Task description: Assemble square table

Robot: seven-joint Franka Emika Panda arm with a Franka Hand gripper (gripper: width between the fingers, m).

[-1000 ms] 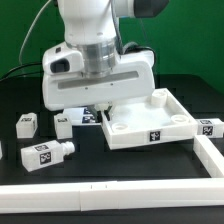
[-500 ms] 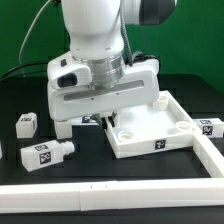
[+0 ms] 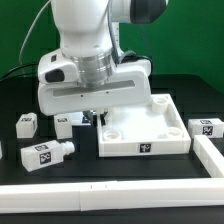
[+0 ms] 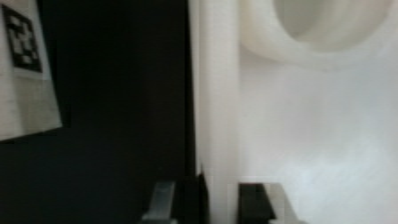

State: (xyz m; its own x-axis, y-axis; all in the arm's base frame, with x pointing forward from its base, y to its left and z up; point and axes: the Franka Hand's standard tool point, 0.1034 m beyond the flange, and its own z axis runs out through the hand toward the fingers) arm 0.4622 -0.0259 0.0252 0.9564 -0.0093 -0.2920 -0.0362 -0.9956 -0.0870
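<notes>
White square plate point(image 3: 120, 146) has its side wall clamped between the two closed fingers point(image 4: 263, 206).

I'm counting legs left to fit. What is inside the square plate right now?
Inside the square plate, the round corner sockets that show are all empty. The corner nearest the arm is hidden behind the pincer, which grips the plate's wall.

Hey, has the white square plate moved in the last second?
Yes. The square plate has turned and slid toward the exterior view's left, away from the tagged leg on the right.
</notes>
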